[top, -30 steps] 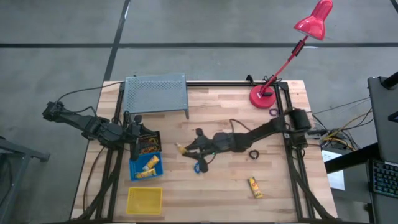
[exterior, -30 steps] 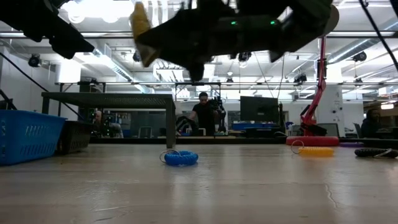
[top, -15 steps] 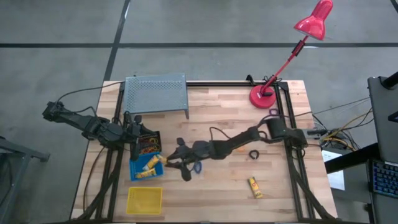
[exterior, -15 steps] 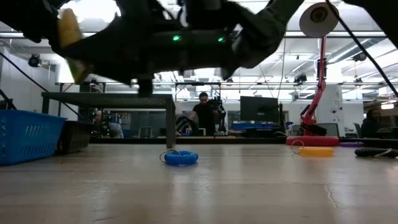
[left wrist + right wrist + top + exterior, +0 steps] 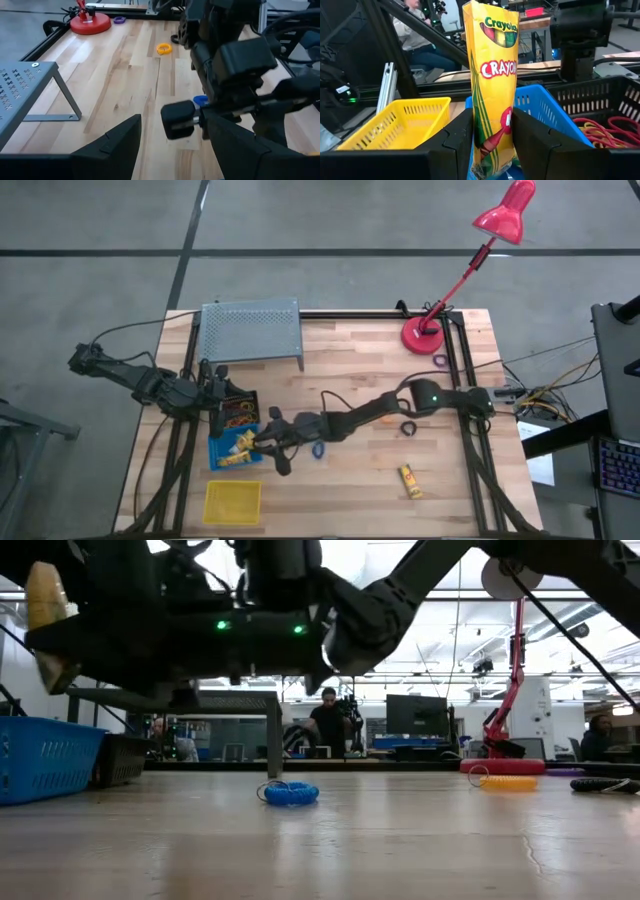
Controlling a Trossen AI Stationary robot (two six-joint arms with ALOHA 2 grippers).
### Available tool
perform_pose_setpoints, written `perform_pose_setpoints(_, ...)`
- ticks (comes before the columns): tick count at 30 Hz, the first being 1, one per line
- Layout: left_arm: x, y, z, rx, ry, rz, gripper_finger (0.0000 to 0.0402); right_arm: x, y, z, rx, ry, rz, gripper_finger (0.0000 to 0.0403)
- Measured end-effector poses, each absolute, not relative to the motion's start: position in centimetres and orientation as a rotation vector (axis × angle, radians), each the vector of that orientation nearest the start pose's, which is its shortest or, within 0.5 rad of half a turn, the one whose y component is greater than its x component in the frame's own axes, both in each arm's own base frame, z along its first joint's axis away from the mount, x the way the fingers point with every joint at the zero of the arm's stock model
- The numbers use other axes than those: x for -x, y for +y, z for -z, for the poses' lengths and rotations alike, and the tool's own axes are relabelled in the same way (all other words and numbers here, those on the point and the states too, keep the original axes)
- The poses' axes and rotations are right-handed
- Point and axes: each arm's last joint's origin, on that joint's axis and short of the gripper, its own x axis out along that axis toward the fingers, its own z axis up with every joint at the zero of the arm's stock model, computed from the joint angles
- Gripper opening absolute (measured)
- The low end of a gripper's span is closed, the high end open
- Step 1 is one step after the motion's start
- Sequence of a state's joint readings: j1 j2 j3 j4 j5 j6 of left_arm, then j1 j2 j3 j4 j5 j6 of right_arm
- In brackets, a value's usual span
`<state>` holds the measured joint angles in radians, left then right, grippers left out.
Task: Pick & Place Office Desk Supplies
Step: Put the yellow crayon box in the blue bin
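Leftward-moved right gripper (image 5: 492,137) clamps crayon box (image 5: 492,75) over blue bin (image 5: 540,107).

Yellow crayon box (image 5: 492,75) held upright between right pincer (image 5: 492,145) fingers, printed "Crayola" in a green oval at top, then "CRAYON" in large white letters below, partly cut off. No other readable text anywhere.

Even indoor light, backlit from the ceiling

Ceiling lights (image 5: 150,555) glare behind the low view, leaving the arm overhead a blurred silhouette; the tabletop (image 5: 380,390) is softly lit from above, with faint shadows.
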<state>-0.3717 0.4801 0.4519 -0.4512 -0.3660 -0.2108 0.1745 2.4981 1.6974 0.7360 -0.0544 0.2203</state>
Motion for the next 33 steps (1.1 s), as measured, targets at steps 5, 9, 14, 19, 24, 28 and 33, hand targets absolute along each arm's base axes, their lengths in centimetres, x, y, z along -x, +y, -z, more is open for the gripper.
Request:
perform_pose_setpoints(5, -11.2, -3.3, -23.4, 0.033, 0.448, -0.042, 0.0232, -54.5, 9.8, -11.6, -0.193, 0.107, -0.22, 0.0128)
perform_pose_setpoints(9, -11.2, -3.3, -23.4, 0.031, 0.454, -0.042, 0.0232, -55.3, 9.9, -11.8, -0.188, 0.164, -0.214, 0.0128)
perform_pose_setpoints(14, -11.2, -3.2, -23.3, 0.027, 0.462, -0.043, 0.0232, -56.0, 10.0, -12.4, -0.156, 0.311, -0.2, 0.0128)
perform_pose_setpoints(19, -11.2, -3.2, -23.3, 0.027, 0.463, -0.043, 0.0232, -56.4, 10.0, -13.6, -0.074, 0.385, -0.204, 0.0127)
perform_pose_setpoints(24, -11.2, -3.2, -23.3, 0.027, 0.463, -0.043, 0.0232, -56.3, 9.9, -13.5, -0.071, 0.468, -0.196, 0.0127)
perform_pose_setpoints(28, -11.2, -3.2, -23.3, 0.027, 0.463, -0.043, 0.0232, -56.2, 9.9, -13.2, -0.071, 0.484, -0.195, 0.0126)
perform_pose_setpoints(33, -11.2, -3.2, -23.3, 0.027, 0.462, -0.043, 0.0232, -56.2, 9.9, -13.2, -0.07, 0.486, -0.195, 0.0125)
